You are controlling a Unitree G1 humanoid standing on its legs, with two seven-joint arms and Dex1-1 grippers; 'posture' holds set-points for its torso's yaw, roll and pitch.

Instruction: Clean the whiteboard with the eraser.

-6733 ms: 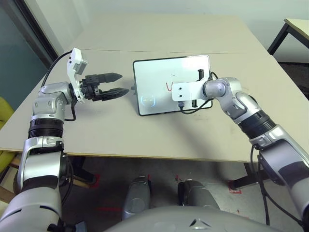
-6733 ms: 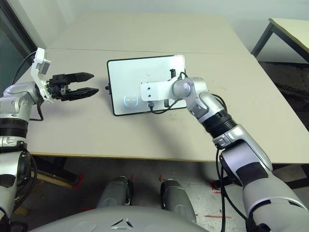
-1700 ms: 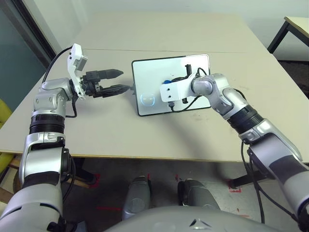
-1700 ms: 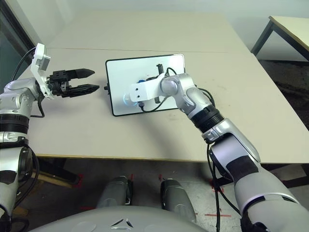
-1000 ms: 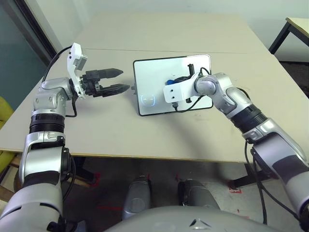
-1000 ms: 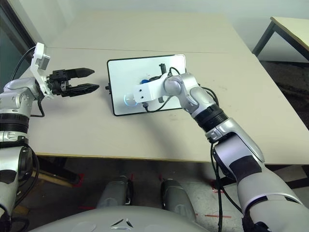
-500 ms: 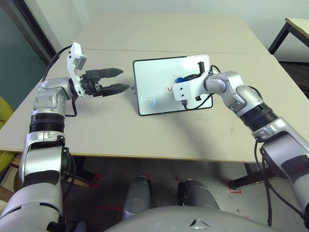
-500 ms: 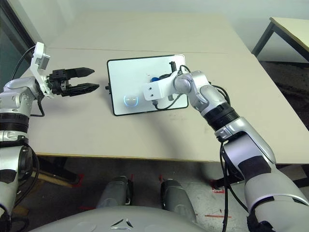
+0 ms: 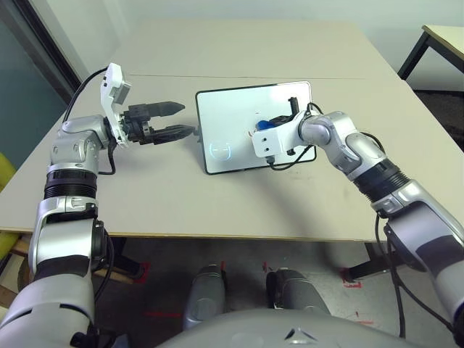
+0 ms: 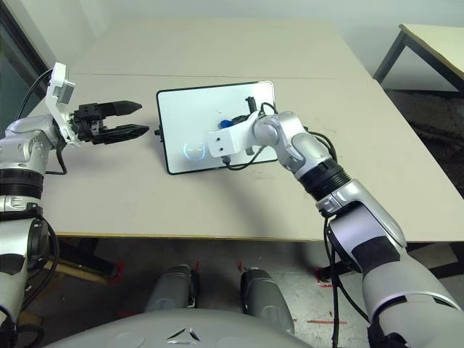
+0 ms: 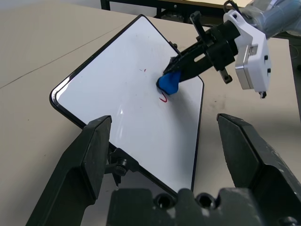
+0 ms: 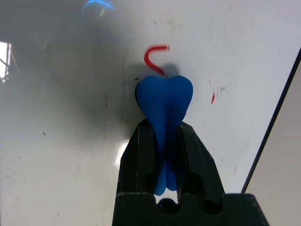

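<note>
The whiteboard point(image 9: 226, 109) sits propped at a slant mid-table, black-framed, with a faint light-blue circle point(image 9: 221, 150) near its front left corner. My right gripper point(image 9: 270, 123) is shut on the blue eraser point(image 9: 264, 125) and presses it onto the board's middle. In the right wrist view the eraser point(image 12: 164, 100) sits just below a red hook-shaped pen mark point(image 12: 154, 53), between the fingers point(image 12: 136, 155). A small red fleck point(image 12: 212, 97) lies beside it. My left gripper point(image 9: 186, 119) hovers open, just left of the board and level with its knob point(image 9: 197, 134).
The tan table point(image 9: 159, 196) has bare room in front of and behind the board. A seam runs across it behind the board. Another table's corner point(image 9: 444, 35) stands at the far right. A black cable point(image 9: 293, 161) loops from my right wrist over the board's front edge.
My right gripper has slid the eraser a little to the left on the board after a rightward stroke. The red mark still shows. The left arm holds still.
</note>
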